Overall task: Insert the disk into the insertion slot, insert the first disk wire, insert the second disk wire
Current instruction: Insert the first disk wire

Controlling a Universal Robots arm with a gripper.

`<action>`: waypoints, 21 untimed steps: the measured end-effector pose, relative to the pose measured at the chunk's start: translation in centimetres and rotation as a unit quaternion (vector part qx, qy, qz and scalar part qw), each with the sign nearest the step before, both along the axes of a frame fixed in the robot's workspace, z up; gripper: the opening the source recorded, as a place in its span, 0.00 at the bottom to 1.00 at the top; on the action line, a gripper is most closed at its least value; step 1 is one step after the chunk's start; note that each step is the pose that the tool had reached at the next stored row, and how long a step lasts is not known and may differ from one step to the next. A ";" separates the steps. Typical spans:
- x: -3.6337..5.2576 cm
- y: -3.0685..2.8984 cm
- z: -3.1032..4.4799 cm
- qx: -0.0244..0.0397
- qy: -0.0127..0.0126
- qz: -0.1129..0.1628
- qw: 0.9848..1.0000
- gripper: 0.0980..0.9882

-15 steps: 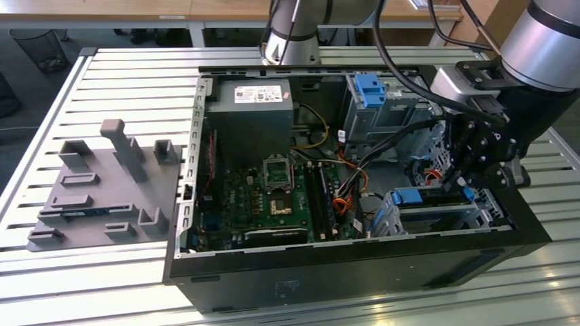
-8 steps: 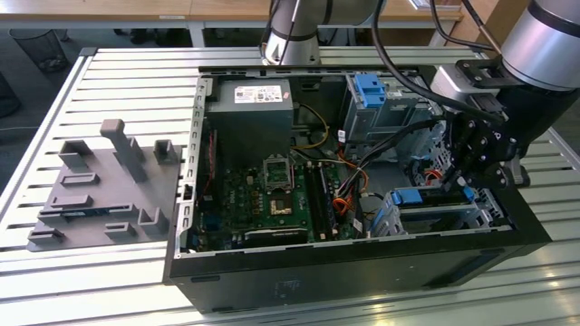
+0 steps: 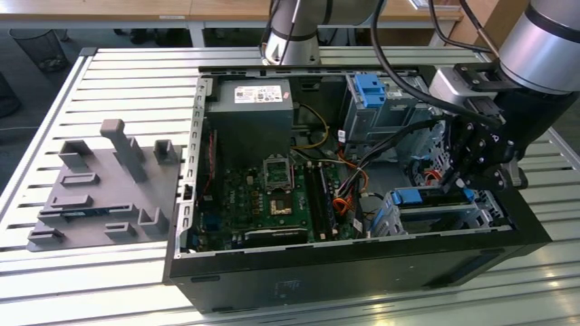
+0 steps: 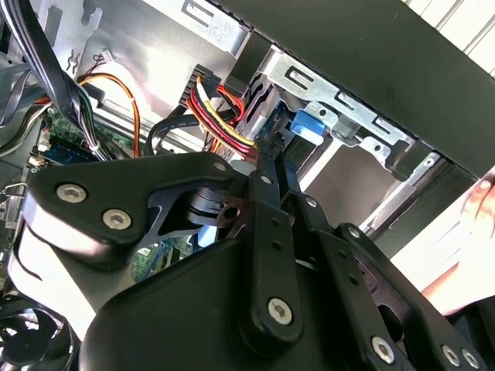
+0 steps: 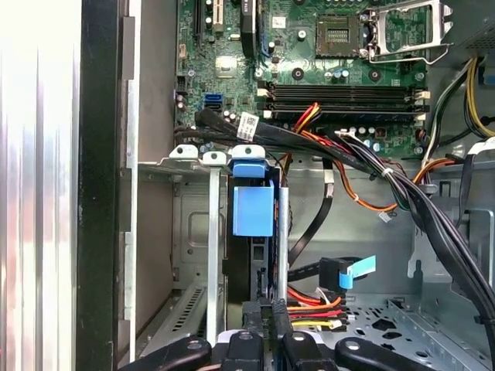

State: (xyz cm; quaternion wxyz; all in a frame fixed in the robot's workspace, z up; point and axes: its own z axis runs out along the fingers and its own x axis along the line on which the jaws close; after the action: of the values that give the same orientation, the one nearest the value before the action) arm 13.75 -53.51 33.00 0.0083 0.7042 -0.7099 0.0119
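Observation:
The disk (image 3: 419, 197) sits in the insertion slot (image 3: 476, 216), a low silver cage at the case's front on the exterior view's right; its blue carrier tab (image 5: 253, 205) faces outward. My gripper (image 3: 460, 182) hangs just above the disk's rear end. In both wrist views the fingers are pressed together on the plug of a red, yellow and black wire bundle (image 4: 220, 116), right by the blue carrier (image 4: 309, 126). That bundle (image 5: 309, 311) runs in to the gripper (image 5: 264, 315). A second cable with a blue plug (image 5: 352, 270) lies loose nearby.
The open computer case (image 3: 363, 272) lies on a slatted metal table (image 3: 127, 75). A taller grey cage with a blue latch (image 3: 370, 88) stands behind. Black cables (image 5: 418, 201) cross the motherboard (image 3: 272, 190). A grey fixture plate (image 3: 100, 183) lies on the exterior view's left. A hand (image 4: 481, 199) shows outside the case.

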 end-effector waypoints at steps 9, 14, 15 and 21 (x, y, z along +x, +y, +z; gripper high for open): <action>0.00 0.00 -0.20 0.000 0.000 0.000 1.000 0.09; 0.01 0.00 0.08 0.000 0.001 0.000 1.000 0.16; 0.01 0.00 0.20 0.000 0.001 0.000 1.000 0.16; 0.01 0.00 0.77 0.000 0.002 0.000 1.000 0.14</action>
State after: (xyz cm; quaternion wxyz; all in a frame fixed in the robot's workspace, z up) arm 13.76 -53.51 33.77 0.0098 0.7042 -0.7099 0.0108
